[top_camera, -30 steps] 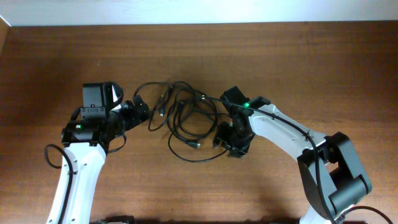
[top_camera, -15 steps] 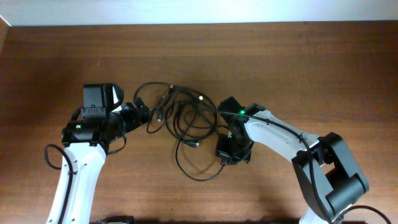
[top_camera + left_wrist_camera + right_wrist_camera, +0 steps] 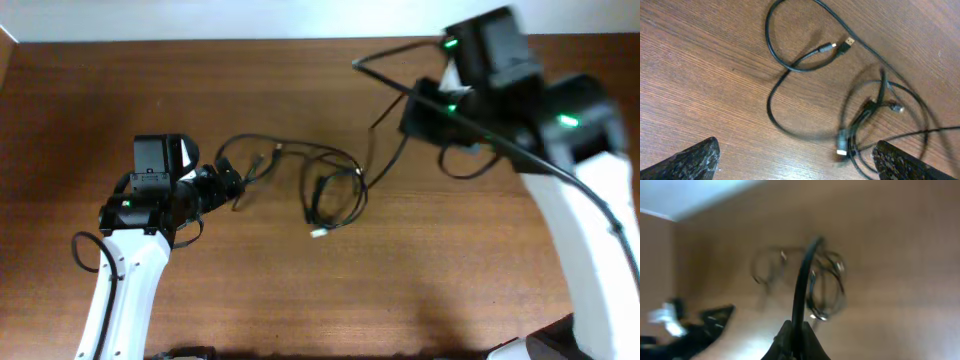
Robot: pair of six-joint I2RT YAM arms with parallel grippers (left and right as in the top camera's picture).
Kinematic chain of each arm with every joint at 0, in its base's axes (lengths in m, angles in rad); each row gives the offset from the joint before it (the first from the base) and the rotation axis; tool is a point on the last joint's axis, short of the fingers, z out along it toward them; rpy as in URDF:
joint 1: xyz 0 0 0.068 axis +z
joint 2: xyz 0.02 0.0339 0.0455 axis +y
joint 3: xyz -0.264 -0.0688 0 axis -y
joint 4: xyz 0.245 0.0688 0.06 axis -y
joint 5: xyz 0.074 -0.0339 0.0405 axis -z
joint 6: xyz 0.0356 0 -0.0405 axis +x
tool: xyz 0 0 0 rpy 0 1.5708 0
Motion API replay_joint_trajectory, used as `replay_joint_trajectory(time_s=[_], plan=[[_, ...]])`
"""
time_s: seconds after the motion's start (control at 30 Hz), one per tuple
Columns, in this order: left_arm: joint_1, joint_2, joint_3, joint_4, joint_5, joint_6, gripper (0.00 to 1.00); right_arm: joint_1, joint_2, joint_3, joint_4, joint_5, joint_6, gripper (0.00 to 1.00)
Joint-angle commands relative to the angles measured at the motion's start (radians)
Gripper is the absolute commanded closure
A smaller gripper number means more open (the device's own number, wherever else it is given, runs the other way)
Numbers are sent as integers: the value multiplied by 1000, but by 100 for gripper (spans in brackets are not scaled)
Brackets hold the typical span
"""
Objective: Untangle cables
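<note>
The right tool (image 3: 795, 339) is pressed together on a thin black cable (image 3: 802, 280), which runs straight out from between its fingers. This view is blurred. Past the held stretch and lower down, the rest of the cables (image 3: 825, 287) lie as loose loops on the brown bench (image 3: 900, 255).

The left tool (image 3: 797, 162) hangs low over the bench with its fingers (image 3: 695, 160) wide apart and nothing between them. Just ahead of it one cord (image 3: 775, 60) curls in an open loop, and two small plugs (image 3: 837, 46) lie side by side at the loop's far edge. Further on sits a tighter bundle (image 3: 865, 115) with a pale plug (image 3: 841, 145) at its near side.

Seen from above, the left tool is just beside the left end of the cords. The loops rest near the middle of the bench. From them the held cable climbs in a slack line to the right arm (image 3: 590, 200), high over the far right of the bench.
</note>
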State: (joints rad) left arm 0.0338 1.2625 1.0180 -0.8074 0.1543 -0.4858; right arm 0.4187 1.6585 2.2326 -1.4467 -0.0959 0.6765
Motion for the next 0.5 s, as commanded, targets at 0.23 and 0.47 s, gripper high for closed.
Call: replay_joint_trajectory(time_s=[0.23, 0.47], plan=[[-1, 2, 4, 1, 6, 17, 1, -2, -11, 387, 48, 265, -37, 96], [-1, 2, 4, 1, 7, 17, 1, -2, -14, 477, 274, 473, -37, 96]])
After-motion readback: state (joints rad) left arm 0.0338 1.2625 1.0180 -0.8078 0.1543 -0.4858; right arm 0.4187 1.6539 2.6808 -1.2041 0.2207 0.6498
